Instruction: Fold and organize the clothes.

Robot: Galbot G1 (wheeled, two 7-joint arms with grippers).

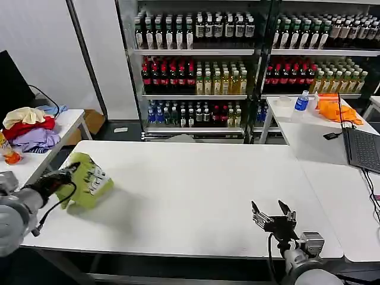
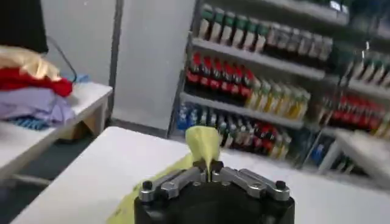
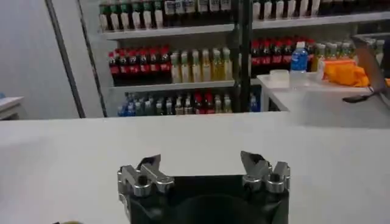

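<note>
While bunched into a compact bundle, the lime-green short-sleeved T-shirt of thin soft fabric [image 1: 90, 180] hangs over the left end of the long white table [image 1: 190, 196], its pale print facing up and to the right. The left gripper [image 1: 72, 168] is clamped on the shirt's upper left edge; in the left wrist view a peak of the fabric [image 2: 204, 145] rises from between the closed fingers. The right gripper [image 1: 273, 211] hovers near the table's front edge, well apart from the shirt, its fingers [image 3: 253, 162] spread wide with nothing between them. A heap of cream, red and lavender garments [image 1: 29, 127] lies on the white side table [image 1: 65, 124] to the left. Shelves of bottled drinks [image 1: 196, 71] stand behind.
</note>
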